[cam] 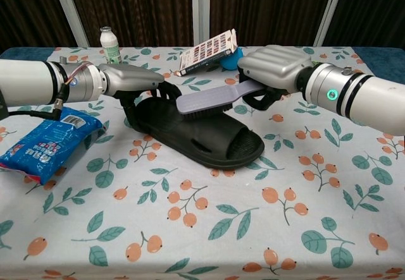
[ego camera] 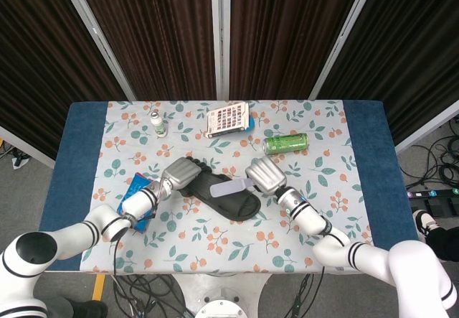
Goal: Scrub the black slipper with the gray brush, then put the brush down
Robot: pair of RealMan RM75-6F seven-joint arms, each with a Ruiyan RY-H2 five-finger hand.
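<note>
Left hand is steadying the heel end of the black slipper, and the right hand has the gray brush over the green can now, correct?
Not quite. The left hand does hold the heel end of the black rubber slipper, but the right hand holds the gray long-handled brush over the slipper, not over the green drink can. The head view shows the can lying apart, further back on the table.

One black slipper [ego camera: 224,194], one gray brush [ego camera: 231,187], one green can [ego camera: 286,143]. One small bottle [ego camera: 156,123], one blue packet [ego camera: 136,202], one patterned box [ego camera: 229,119], one blue ball [cam: 233,59].
</note>
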